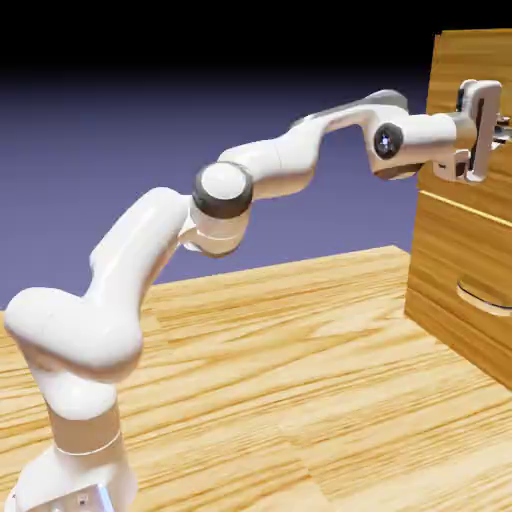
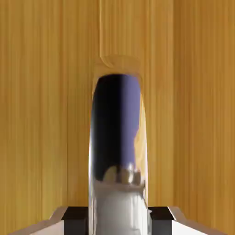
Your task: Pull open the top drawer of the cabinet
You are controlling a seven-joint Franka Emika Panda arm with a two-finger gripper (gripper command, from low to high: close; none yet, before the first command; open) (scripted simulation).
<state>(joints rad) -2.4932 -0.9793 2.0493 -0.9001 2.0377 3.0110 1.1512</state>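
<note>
arm: white Franka arm (image 1: 240, 190) comes up from the lower left of the exterior view and stretches out level to the right, wrist right at the cabinet

gripper: the gripper (image 1: 497, 128) is up against the upper front of the cabinet (image 1: 462, 250), at the right edge of the exterior view

top drawer: wood-grain front of the top drawer (image 2: 46, 114) fills the whole hand view, so the camera looks straight at it

handle: shiny silver bar handle (image 2: 118, 137) sits dead centre in the hand view, long axis running up and down the frame, mirroring the blue backdrop

jaws: one grey fingertip (image 2: 73, 219) on each side of the bar at the bottom edge, seemingly pressed on it, so clamped on the handle as far as I can see

lower drawer: curved silver handle (image 1: 485, 297) shows lower down the cabinet front, well below the gripper

table: wood-grain table (image 1: 300, 380) under the arm, nothing sitting between arm and cabinet
</note>
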